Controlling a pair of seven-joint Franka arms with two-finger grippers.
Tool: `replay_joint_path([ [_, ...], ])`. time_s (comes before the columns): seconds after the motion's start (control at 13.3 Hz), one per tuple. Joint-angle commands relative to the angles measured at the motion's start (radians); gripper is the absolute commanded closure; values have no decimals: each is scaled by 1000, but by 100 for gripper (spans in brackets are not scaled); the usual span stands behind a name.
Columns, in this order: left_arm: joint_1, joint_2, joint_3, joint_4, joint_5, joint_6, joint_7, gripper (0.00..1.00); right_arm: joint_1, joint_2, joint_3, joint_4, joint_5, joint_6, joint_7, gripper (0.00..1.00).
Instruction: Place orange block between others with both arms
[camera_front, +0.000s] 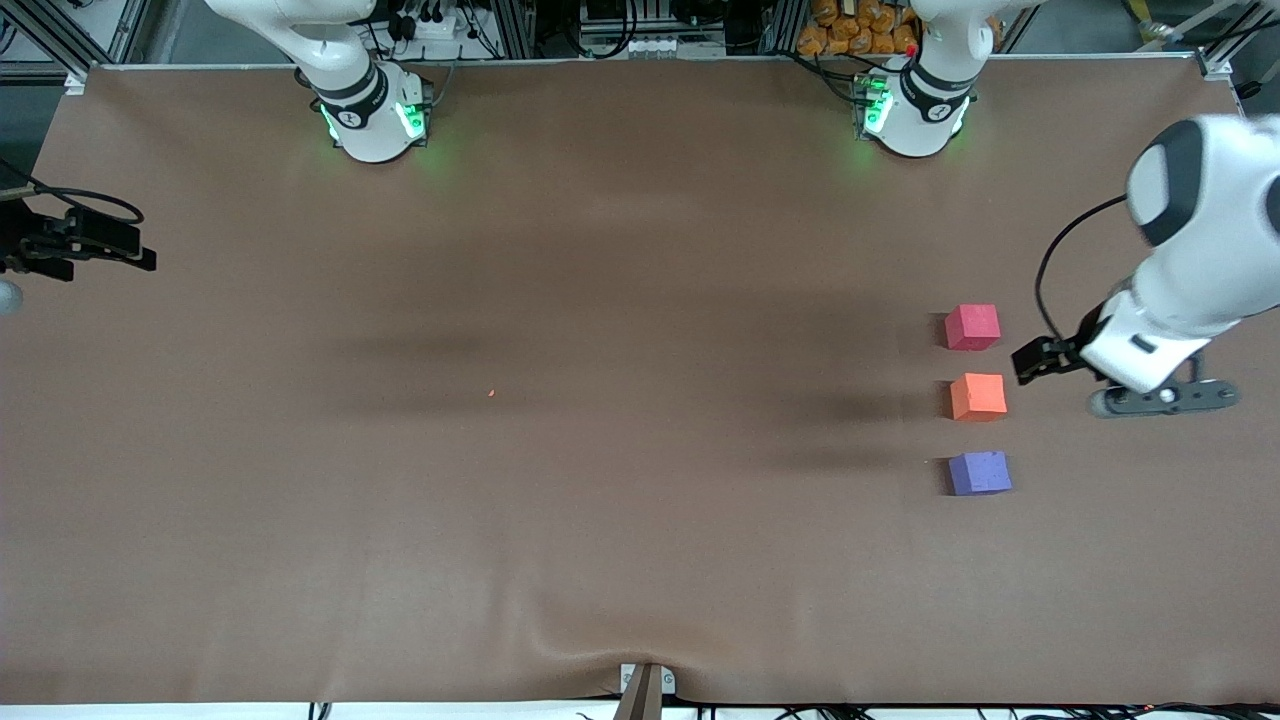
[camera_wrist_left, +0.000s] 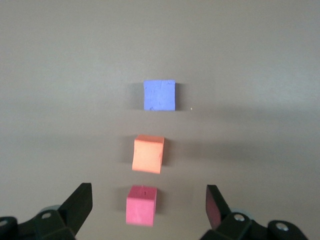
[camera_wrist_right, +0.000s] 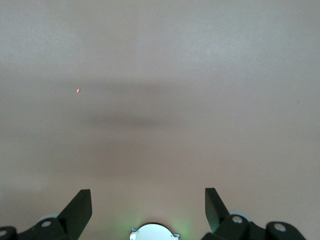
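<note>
Orange block (camera_front: 978, 396): on the brown table (camera_front: 600, 500), between the red-pink cube (camera_front: 972, 327) and the purple-blue cube (camera_front: 979, 473), the purple-blue nearest the front camera; none touch.
Left gripper (camera_front: 1040, 357): up in the air at the left arm's end of the table, just beside the row, fingers spread wide, empty.
Right gripper (camera_front: 90, 243): waits over the right arm's end, fingers wide, empty.
Speck (camera_front: 491, 393): tiny orange fleck mid-table.

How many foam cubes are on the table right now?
3, in a row toward the left arm's end: red-pink cube farthest from the front camera, orange block between, purple-blue cube nearest. None appear hidden.
</note>
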Motion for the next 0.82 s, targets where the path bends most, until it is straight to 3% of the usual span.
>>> replay_joint_path([
  [0.0, 10, 2, -5, 112, -31, -146, 20, 0, -16, -13, 15, 4, 4, -13, 9, 0],
  [0.15, -34, -44, 36, 114, -51, -189, 43, 0, -17, -13, 15, 4, 4, -13, 9, 0],
  [0.3, -195, -93, 189, 117, -66, -240, 48, 0, -14, -13, 15, 4, 4, -13, 9, 0],
  [0.38, -235, -109, 223, 120, -66, -261, 59, 0, -14, -13, 15, 4, 4, -13, 9, 0],
  [0.75, -242, -115, 241, 279, -98, -464, 189, 0, -14, -13, 15, 4, 4, -13, 7, 0],
])
